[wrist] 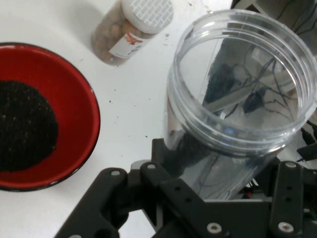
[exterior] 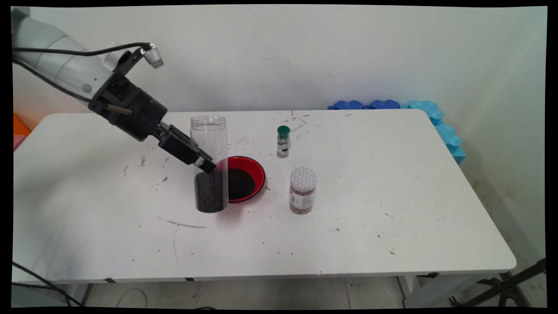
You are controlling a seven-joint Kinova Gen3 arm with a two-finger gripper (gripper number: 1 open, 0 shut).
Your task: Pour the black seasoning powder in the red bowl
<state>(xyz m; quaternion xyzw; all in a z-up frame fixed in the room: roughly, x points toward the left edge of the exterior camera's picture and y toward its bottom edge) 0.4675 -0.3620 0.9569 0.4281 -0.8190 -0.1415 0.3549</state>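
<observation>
Between my fingers [wrist: 163, 193] stands a tall clear plastic jar [exterior: 209, 163], lidless, its open mouth right under the hand camera. My gripper [exterior: 205, 163] reaches it from the left and closes around its middle, my black linkage hugging the wall on both sides, so I am pinching the jar. Its bottom part is filled with dark granules, and it is held upright, either on the white table [exterior: 392, 218] or over it; I cannot tell whether its base touches. Just behind and to the right of the jar sits a red bowl [exterior: 255, 170] holding a heap of the same dark grains. Further right stands a brown spice jar with a white lid [exterior: 303, 190], and behind that a small shaker with a green cap [exterior: 283, 141]. Blue foam pieces [exterior: 436, 122] lie at the table's far right corner.
</observation>
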